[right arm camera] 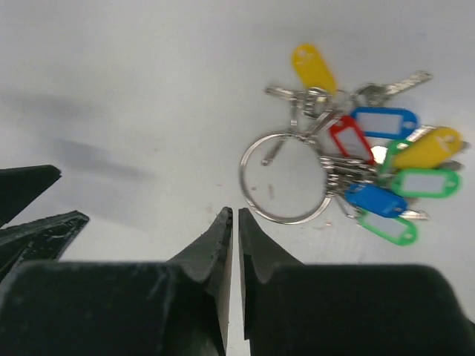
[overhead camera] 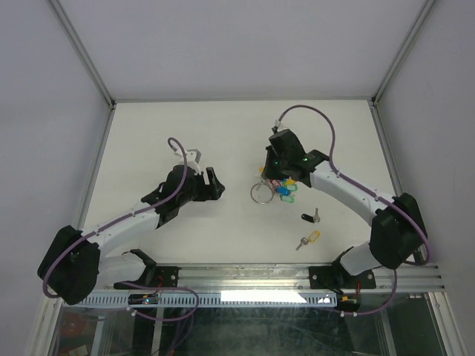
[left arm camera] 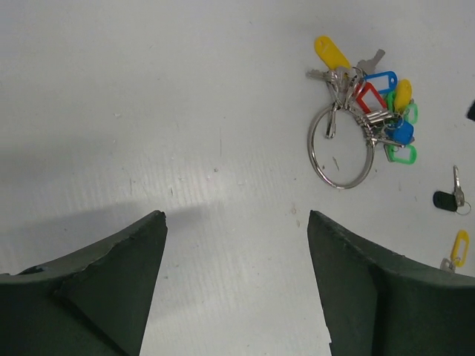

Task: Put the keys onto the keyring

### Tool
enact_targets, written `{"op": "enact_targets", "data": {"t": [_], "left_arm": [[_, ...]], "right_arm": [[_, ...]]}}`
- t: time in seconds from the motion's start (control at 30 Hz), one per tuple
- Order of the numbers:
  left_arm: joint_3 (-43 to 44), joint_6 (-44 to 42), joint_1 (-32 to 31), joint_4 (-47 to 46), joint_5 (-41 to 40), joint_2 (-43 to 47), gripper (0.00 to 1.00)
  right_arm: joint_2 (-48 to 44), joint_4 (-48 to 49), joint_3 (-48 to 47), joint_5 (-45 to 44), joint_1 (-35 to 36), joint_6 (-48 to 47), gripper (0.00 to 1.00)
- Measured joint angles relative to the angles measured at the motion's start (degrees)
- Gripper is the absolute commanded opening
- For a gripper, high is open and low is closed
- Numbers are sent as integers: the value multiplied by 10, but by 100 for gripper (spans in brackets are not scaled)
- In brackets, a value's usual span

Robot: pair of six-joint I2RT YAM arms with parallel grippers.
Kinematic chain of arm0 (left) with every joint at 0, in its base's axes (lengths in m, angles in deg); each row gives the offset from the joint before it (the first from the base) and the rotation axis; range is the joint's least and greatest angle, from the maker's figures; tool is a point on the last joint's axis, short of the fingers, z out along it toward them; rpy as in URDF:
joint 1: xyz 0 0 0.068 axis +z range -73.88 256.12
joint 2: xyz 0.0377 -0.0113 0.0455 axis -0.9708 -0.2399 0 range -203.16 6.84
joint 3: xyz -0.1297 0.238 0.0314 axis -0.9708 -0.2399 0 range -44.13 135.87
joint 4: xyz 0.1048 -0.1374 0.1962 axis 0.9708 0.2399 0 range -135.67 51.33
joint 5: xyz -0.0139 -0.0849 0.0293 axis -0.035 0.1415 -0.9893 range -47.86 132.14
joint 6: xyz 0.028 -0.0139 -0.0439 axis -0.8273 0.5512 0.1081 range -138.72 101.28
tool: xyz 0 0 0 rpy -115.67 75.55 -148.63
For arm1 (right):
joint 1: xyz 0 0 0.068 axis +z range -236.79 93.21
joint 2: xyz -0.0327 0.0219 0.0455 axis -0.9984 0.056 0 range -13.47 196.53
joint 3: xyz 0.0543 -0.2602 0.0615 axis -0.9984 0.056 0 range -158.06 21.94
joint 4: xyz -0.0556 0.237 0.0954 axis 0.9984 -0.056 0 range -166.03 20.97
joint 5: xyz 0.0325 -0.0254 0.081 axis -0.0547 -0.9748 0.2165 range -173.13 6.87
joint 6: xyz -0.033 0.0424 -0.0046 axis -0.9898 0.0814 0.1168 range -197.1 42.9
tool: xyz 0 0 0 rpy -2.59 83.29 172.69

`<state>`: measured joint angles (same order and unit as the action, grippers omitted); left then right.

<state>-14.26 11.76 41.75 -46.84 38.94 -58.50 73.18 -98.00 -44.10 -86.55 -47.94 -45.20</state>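
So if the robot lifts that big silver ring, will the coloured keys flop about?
Probably: the coloured-tagged silver keys sit loosely threaded on the thin silver wire ring, so they'd likely dangle and swing. The ring looks stiff, yet lies flat and thin, so it may slip when pinched.

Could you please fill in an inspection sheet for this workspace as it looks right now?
Surface: white table, bare apart from the job's things.
Job's things: keyring lies flat with a bunch of coloured tagged keys on it. A loose black key and a loose yellow key lie apart from it, nearer the right arm's base.
Clutter: nothing seen.
Grippers: left gripper is open over bare table and holds nothing. Right gripper is shut just beside the keyring and holds nothing.
Cables: a purple cable loops along each arm, clear of the keys.
Surroundings: plain white walls and a metal rail at the near edge.
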Motion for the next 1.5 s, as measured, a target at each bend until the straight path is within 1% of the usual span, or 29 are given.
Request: {"op": "enact_targets", "data": {"t": [0.07,0.13,0.27,0.43,0.53,0.63,0.73,0.93,1.2,1.27,1.33,1.37,1.43,1.5], "left_arm": [[24,-1,-11,10,-13,-30,69],[67,-2,-33,27,-30,-79,65],[170,-5,-86,67,-69,-189,60],[289,-7,-146,130,-123,-317,53],[347,-7,-170,172,-149,-374,47],[402,-5,-188,217,-173,-423,44],[432,0,-197,248,-193,-446,43],[440,9,-200,284,-197,-452,40],[463,19,-201,299,-198,-477,31],[465,21,-203,299,-199,-479,27],[466,22,-206,298,-198,-481,20],[468,23,-207,298,-198,-482,15],[469,25,-210,294,-197,-485,1],[469,29,-212,289,-195,-486,0]], "right_arm": [[-31,-1,28,-11,-24,2,19],[-60,-13,54,-18,-58,2,21],[-107,-37,87,-20,-124,-1,21],[-187,-48,141,0,-196,-5,22],[-219,-52,167,16,-223,-10,22],[-233,-52,188,34,-243,-16,22],[-242,-53,206,51,-258,-21,22],[-246,-52,215,73,-271,-29,22],[-251,-52,224,88,-278,-33,22],[-251,-52,228,89,-278,-33,22],[-251,-52,229,90,-279,-34,22],[-252,-52,229,91,-279,-34,22],[-252,-52,229,93,-280,-35,22],[-252,-52,230,95,-280,-35,22]]}}
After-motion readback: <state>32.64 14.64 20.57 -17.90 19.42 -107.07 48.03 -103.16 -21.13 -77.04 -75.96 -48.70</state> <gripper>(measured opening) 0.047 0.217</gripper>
